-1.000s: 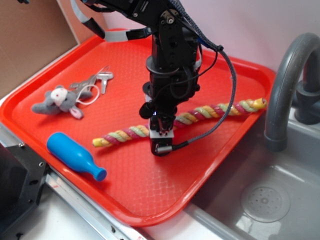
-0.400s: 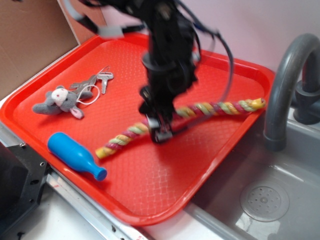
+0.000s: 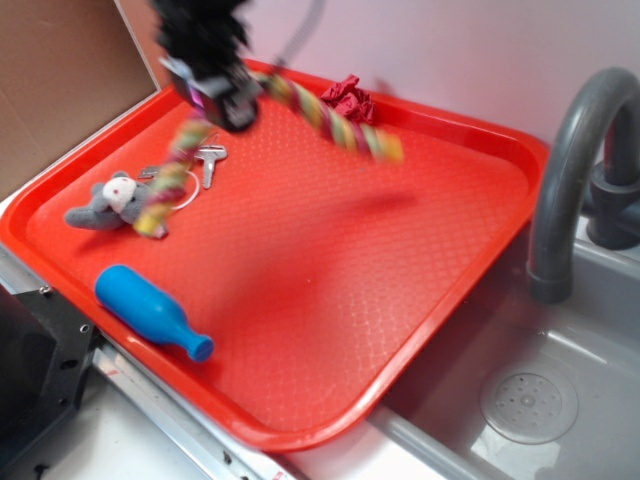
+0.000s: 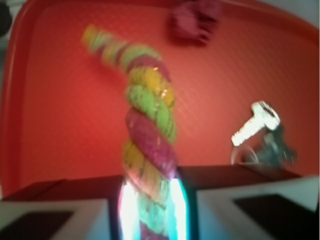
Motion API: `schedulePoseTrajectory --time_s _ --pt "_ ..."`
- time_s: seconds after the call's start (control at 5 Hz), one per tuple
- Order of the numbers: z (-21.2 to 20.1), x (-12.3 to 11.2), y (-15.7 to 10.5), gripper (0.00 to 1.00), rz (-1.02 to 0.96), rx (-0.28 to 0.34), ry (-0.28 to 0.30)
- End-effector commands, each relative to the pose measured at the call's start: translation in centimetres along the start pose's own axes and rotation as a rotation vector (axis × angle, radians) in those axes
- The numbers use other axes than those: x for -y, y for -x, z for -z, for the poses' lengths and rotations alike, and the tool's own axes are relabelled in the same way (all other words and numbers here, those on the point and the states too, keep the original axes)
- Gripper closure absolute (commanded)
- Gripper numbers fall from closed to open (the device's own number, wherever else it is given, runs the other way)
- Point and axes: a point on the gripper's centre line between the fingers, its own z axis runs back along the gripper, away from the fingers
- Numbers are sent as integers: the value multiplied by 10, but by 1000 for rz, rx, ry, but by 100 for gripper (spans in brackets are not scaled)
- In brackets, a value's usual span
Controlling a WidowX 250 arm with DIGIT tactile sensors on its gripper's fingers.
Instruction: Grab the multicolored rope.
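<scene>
The multicolored rope (image 3: 300,105) is a thick, soft twist of yellow, pale green and maroon-pink strands, and it is up off the red tray (image 3: 330,300), held near the tray's far left corner. The gripper (image 3: 222,100) is closed on it: in the wrist view the rope (image 4: 147,135) runs straight up out of the narrow gap between the two jaws, which press it from both sides. From the grip, one length reaches out to the right along the tray's far edge and sags at its tip; the other hangs down toward the left edge, its end just over the grey plush mouse (image 3: 112,203). Both lengths are smeared by motion blur, so the exact ends are hard to place.

The tray is moulded plastic with a fine waffle texture and a raised rounded rim. A smooth blue bottle (image 3: 150,311) lies on its side by the near left edge, neck pointing along that edge. Metal keys (image 3: 205,160) lie beside the mouse, partly behind the hanging rope. A crumpled dark red scrap (image 3: 347,98) sits at the far edge. Beyond the tray's right edge are a grey curved faucet (image 3: 575,160) and a grey sink (image 3: 530,405) with a round drain. The arm above the gripper is cut off by the top of the exterior view.
</scene>
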Motion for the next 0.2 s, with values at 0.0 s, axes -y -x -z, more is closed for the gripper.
schedulePoseTrajectory --time_s 0.0 --pt "-42 -12 21 100 -139 120 -72"
